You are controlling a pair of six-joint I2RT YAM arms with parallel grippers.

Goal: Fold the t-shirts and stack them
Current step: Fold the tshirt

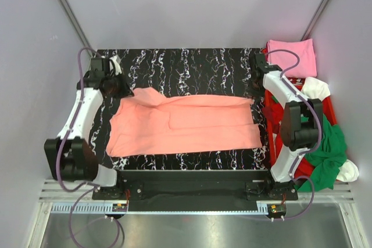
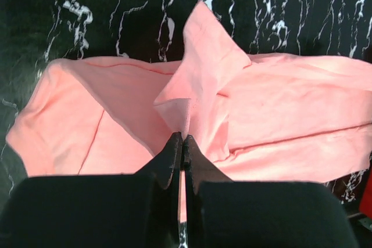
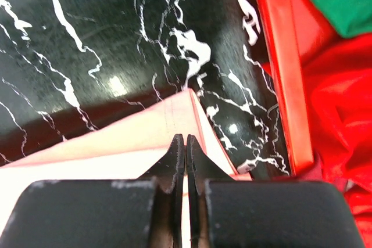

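Top external view, from the left: the left gripper (image 1: pixel 124 89) sits at the far-left corner of the salmon-orange t-shirt (image 1: pixel 186 125), its jaws pressed together on a pinch of cloth. The left wrist view shows a raised fold of the shirt caught between the tips. The shirt lies spread sideways across the middle of the black marbled table (image 1: pixel 192 65), mostly flat but rumpled at its left end. At the far-right corner the right gripper (image 1: pixel 256 91) is likewise clamped on the hem, and its wrist view shows the cloth's edge running into the closed tips. Holding both far corners at once looks to me like the set-up for carrying that edge over toward the near one — a first fold. Right of the table, a red crate (image 3: pixel 285 74) holds a heap with the green t-shirt (image 1: pixel 325 149), red t-shirt (image 3: pixel 340 103) and white t-shirt (image 1: pixel 317 88), probably waiting their turn. The pink t-shirt (image 1: pixel 293 56) lies flat at the far end. No brand, label or writing can be read anywhere
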